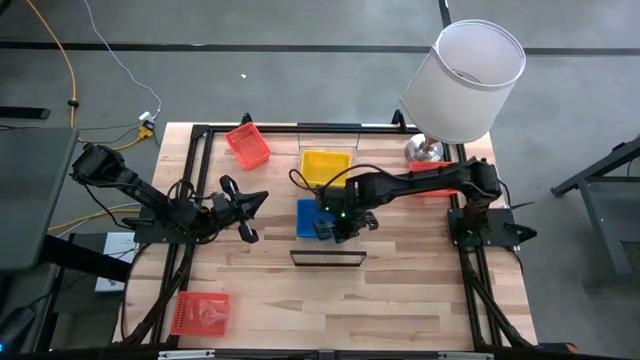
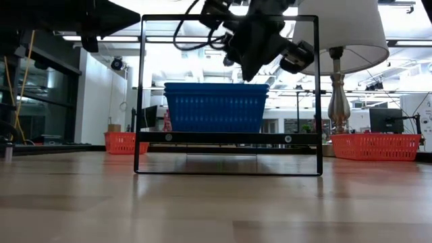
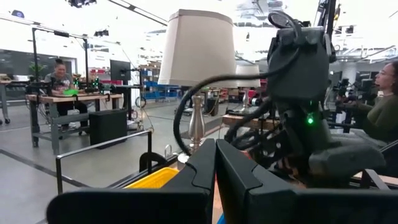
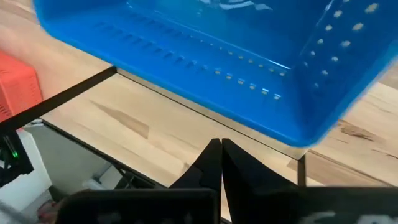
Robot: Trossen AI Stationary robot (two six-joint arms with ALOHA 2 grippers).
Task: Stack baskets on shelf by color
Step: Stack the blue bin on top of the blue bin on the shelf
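Blue basket (image 1: 308, 218) on shelf (image 2: 226, 137) — right pincer (image 1: 345, 224) just above.

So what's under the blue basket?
The blue plastic basket sits on a narrow shelf board in a thin black metal frame. Below the board is open space, then the wooden tabletop. The basket's inside is hidden here.

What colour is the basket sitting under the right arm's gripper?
Blue; the basket shows best in the low view, with the right gripper just above it.
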